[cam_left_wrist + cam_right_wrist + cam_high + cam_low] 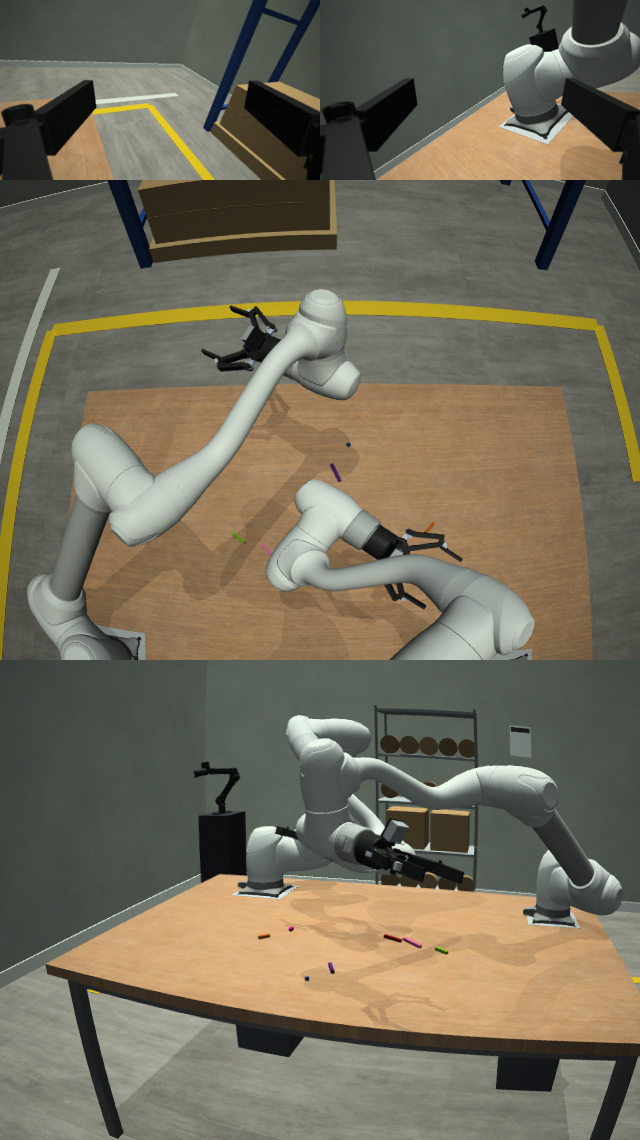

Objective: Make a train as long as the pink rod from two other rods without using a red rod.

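Both your left gripper (218, 329) (442, 875) (170, 94) and right gripper (442, 583) (285, 832) (489, 91) stand wide and empty. From above, lime (238, 537) (441, 950) lies left and orange (430, 527) (263, 936) right, probably flat. Lower right over orange, square across its middle; grip gently, keeping its ends free for joining lime.

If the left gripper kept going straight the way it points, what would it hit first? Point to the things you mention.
Nothing close: the way ahead of the left gripper (217, 329) (443, 877) (170, 90) looks free as far as its wrist view shows. Probably the far floor (129, 360) (206, 1099) (139, 84) (629, 86) or the wall behind; depth is unclear.
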Controlling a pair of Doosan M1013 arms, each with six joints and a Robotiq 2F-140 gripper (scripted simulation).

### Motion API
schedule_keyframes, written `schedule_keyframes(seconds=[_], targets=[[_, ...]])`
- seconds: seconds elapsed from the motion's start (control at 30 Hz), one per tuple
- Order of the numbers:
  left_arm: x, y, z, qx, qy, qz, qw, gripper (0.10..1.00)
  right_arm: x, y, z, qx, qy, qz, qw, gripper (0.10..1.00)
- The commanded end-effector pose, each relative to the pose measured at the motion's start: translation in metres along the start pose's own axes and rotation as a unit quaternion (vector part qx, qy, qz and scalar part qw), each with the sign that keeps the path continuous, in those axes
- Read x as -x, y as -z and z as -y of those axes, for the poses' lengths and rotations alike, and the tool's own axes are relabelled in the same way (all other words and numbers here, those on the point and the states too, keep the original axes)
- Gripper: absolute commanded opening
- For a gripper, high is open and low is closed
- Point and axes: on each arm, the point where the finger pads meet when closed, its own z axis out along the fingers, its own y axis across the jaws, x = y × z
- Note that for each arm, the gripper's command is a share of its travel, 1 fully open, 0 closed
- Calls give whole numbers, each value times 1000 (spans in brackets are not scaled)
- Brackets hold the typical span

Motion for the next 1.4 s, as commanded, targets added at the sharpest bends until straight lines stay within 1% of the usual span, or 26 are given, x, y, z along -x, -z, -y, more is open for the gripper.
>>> schedule_keyframes(seconds=[0.0, 0.83, 1.1, 1.37], targets=[[-2, 0, 0, 0, 1, 0, 1000, 1000, -1, 0, 0, 0, 0, 1, 1000, 1000], [-2, 0, 0, 0, 1, 0, 1000, 1000, 0, -1, 1, 2, -2, 1, 1000, 1000], [-2, 0, 0, 0, 1, 0, 1000, 1000, 2, -2, 4, 7, -7, 0, 1000, 1000], [-2, 0, 0, 0, 1, 0, 1000, 1000, 9, -8, 14, 22, -24, 0, 999, 1000]])
